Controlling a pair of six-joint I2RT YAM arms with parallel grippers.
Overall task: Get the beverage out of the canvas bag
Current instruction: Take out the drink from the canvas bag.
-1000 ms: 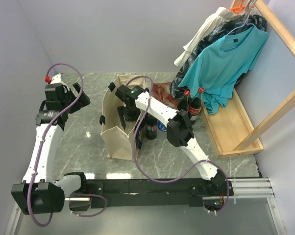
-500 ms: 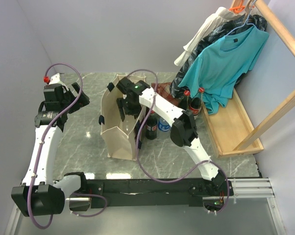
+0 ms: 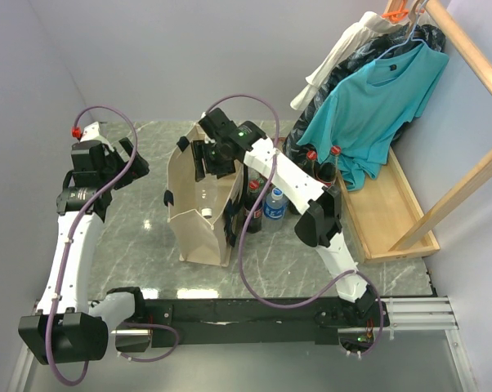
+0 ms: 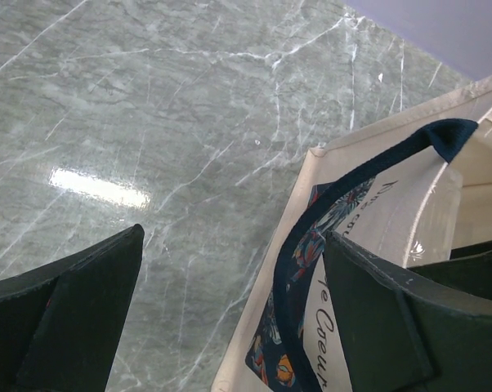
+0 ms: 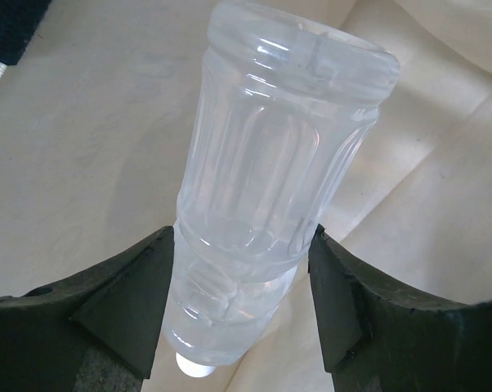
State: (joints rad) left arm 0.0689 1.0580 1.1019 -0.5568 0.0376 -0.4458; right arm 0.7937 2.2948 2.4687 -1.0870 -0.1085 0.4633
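Note:
The beige canvas bag [image 3: 199,233] with navy handles stands open at mid-table. My right gripper [image 3: 207,167] reaches down into it from the far side. In the right wrist view the beverage [image 5: 270,188], a clear plastic water bottle with a white cap, lies against the bag's inner wall [image 5: 82,122]. The right gripper [image 5: 242,286] has a finger touching each side of the bottle around its middle. The bottle's cap [image 3: 205,213] shows inside the bag from above. My left gripper [image 4: 230,310] hangs open above the table, left of the bag, holding nothing.
Right of the bag stand a dark cola bottle [image 3: 252,214] and a blue-labelled water bottle [image 3: 274,204]. Two red-capped dark bottles [image 3: 324,167] stand farther right. A wooden tray [image 3: 385,212] lies along the right edge, under a hanging teal shirt [image 3: 369,106].
The right arm has swung toward the far side of the bag and risen, and its jaws have narrowed onto the bottle. The left arm has stayed put.

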